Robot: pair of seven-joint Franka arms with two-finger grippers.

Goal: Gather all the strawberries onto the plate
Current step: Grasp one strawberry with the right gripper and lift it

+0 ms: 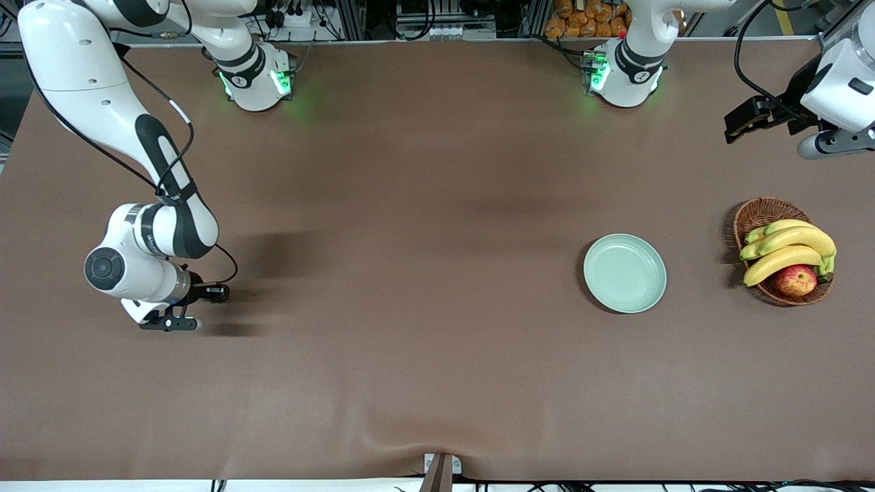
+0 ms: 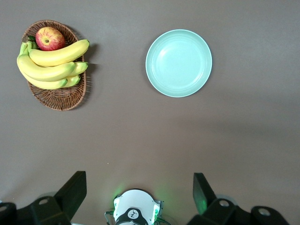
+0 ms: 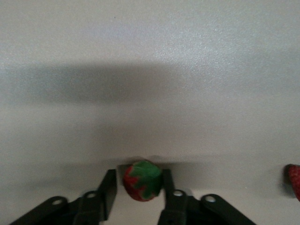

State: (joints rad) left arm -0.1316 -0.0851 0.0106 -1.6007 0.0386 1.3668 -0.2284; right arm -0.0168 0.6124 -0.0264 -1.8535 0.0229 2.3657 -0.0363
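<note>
In the right wrist view a small red strawberry with a green cap lies on the table. My right gripper is closing on it, one finger at each side. A second strawberry shows partly at that view's edge, on the table beside the first. From the front, my right gripper is low at the right arm's end of the table, and the arm hides the strawberries. The pale green plate lies empty toward the left arm's end. My left gripper waits open, high over that end.
A wicker basket with bananas and an apple stands beside the plate, closer to the left arm's end. Brown cloth covers the table between the right gripper and the plate.
</note>
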